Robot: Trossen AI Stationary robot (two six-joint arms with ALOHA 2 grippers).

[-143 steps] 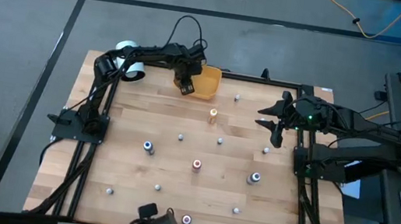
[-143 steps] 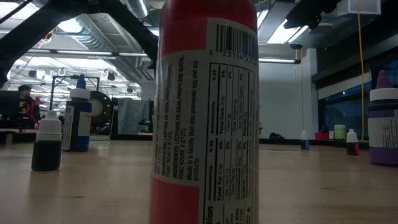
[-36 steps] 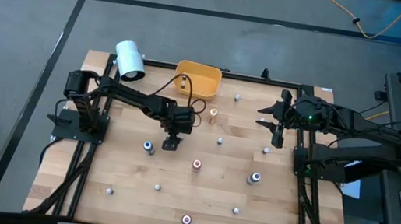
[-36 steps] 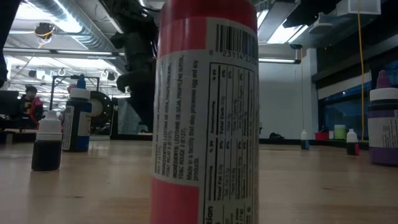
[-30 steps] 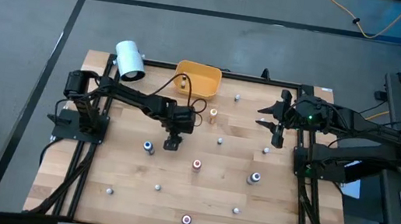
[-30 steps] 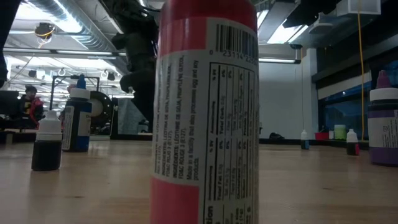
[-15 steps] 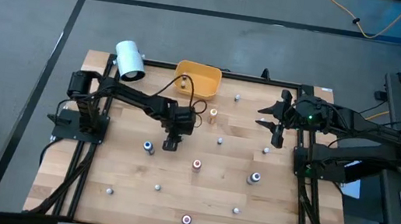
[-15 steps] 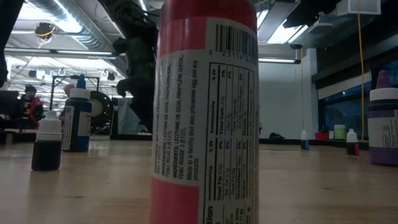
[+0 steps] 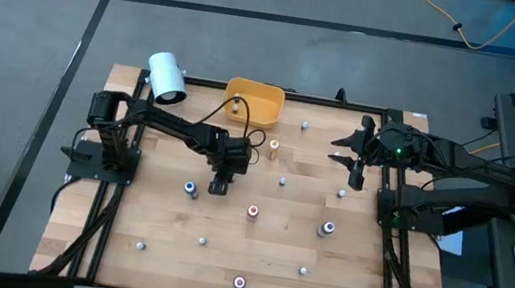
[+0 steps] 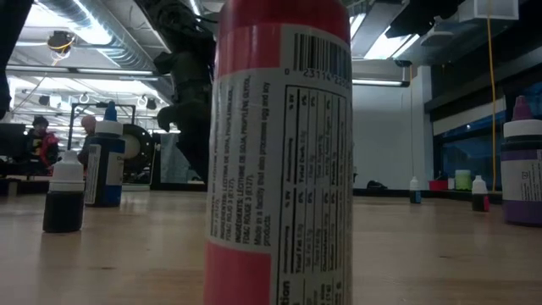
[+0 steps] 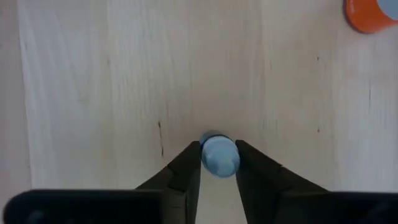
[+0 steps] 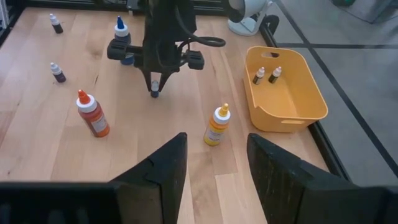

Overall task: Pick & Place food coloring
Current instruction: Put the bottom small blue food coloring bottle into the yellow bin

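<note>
1. High view: left gripper (image 9: 218,185) reaches down over the wooden table (image 9: 154,231), a short way out from the yellow bin (image 9: 253,101) toward the table's middle.
2. Left wrist view: the two dark fingers (image 11: 180,177) flank a small bottle with a pale blue cap (image 11: 219,154), seen from above. Both inner faces look to be touching the cap, so the jaws appear to be gripping it; whether the hold is firm cannot be told.
3. Right wrist view: the same bottle (image 12: 154,93) stands upright on the table beneath the left gripper, well apart from the bin. Two small bottles (image 12: 266,74) already lie inside the bin, against its far wall.
4. Right gripper (image 12: 214,163) waits above the table, off to the side of the bin away from the left arm, jaws open and holding nothing.
5. Other bottles near the bin: an orange-capped one (image 12: 217,124) just beside it, a red one (image 12: 92,116) and a blue-capped one (image 12: 120,30) farther off. Many more are scattered across the table.
6. Risks, as judged: the grip sits high on a rounded cap, so the bottle could slip out or tip when lifted. A slightly off-centre squeeze could pop it sideways. On the carry toward the bin, the orange-capped bottle stands close to the likely path and could be knocked over.
</note>
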